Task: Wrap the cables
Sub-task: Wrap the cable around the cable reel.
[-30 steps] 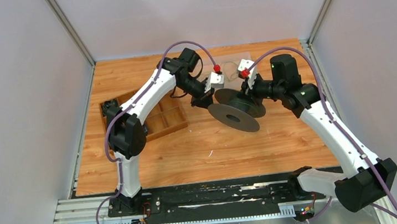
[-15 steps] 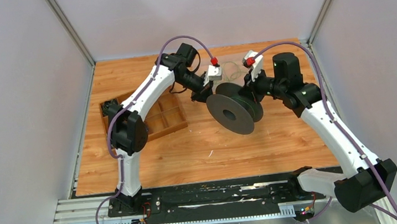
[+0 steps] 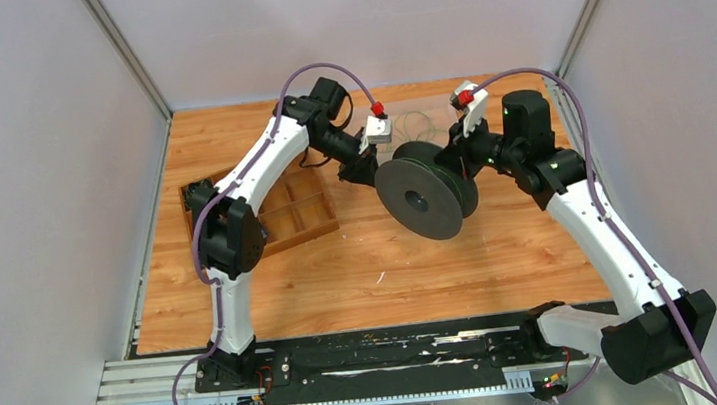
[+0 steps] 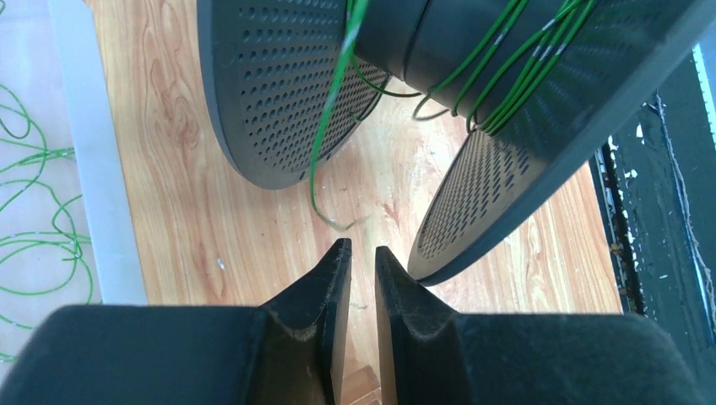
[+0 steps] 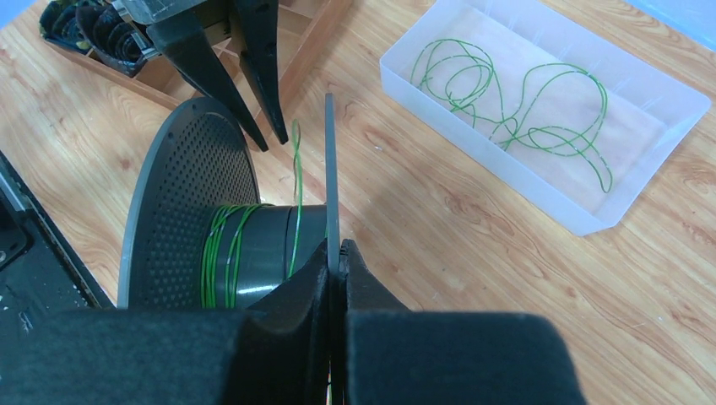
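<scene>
We log one spool (image 3: 421,196): right tool (image 5: 336,251) clamps its flange, left tool (image 4: 361,249) narrowly parted, empty beside it, cables (image 5: 221,253) wound on its hub, more loops in one bin (image 5: 485,156) behind it.

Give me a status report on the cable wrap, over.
Right gripper clamped on spool flange. Left gripper fingers slightly apart, empty. Cable partly wound, rest loose in clear bin. No obstruction seen.
</scene>
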Tool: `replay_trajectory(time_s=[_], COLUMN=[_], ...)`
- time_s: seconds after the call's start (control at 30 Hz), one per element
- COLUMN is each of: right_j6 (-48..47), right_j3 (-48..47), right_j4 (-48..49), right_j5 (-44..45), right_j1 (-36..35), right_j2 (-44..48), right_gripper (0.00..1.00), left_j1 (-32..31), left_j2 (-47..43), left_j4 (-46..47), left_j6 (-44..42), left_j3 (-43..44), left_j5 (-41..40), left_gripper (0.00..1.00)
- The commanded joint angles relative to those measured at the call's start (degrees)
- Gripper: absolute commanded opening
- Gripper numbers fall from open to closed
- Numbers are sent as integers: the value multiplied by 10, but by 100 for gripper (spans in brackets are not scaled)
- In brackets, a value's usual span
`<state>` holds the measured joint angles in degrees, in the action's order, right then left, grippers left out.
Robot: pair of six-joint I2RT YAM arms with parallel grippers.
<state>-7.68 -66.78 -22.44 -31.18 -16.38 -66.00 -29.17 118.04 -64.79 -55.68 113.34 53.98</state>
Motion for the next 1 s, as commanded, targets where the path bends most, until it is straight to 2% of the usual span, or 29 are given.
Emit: replay_trajectory(time_s=[0.0,0.23,0.4,0.57,0.67,0.87,0.97], right_j6=[27,24,27,49,64,105,143], right_j3=[1,6,-17,-65,-94,-163,-191], right_j4=[46,45,37,20,8,-32,-46], right_j5=[-17,-7,2,50,83,141,142], right_j1=[9,22,29,31,31,34,42], right_j2=[8,18,17,14,9,-13,-23], right_gripper=[1,1,1,1,1,1,1], left_j1=[0,17,40,59,60,56,33], left_j2=[-6,-21,-33,-57,-96,-191,-208], left_j4=[-5,14,68,185,301,701,805], left_j6=[-13,19,66,203,309,542,572], left_j3=[0,-2,-27,-89,-174,-414,-486], left_j5=[3,-43,-57,-70,-85,-109,-122], left_gripper=[22,25,34,45,52,67,71])
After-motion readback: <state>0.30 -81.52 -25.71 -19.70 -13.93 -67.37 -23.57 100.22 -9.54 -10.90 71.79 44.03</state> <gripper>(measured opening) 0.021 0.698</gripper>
